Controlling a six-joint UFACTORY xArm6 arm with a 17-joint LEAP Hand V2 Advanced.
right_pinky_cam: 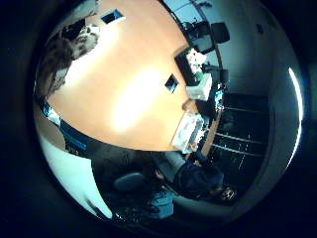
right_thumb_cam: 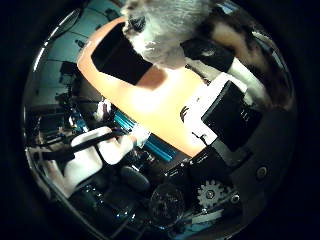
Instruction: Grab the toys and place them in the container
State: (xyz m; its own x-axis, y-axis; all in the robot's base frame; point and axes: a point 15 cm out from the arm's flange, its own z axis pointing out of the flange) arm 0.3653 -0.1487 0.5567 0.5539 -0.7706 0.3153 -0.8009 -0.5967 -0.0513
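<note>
Close against the palm, a furry plush toy (right_thumb_cam: 167, 35) (white, with brown and black patches) fills the thumb-side view, and the hand (right_thumb_cam: 225, 120) appears to have its white and black fingers curled around it. Well beyond, the wooden table (right_pinky_cam: 124, 74) carries a black container (right_pinky_cam: 185, 67) near its far edge. My worry is the soft fur: a loose hold could let the toy slip and drop short of the container.
</note>
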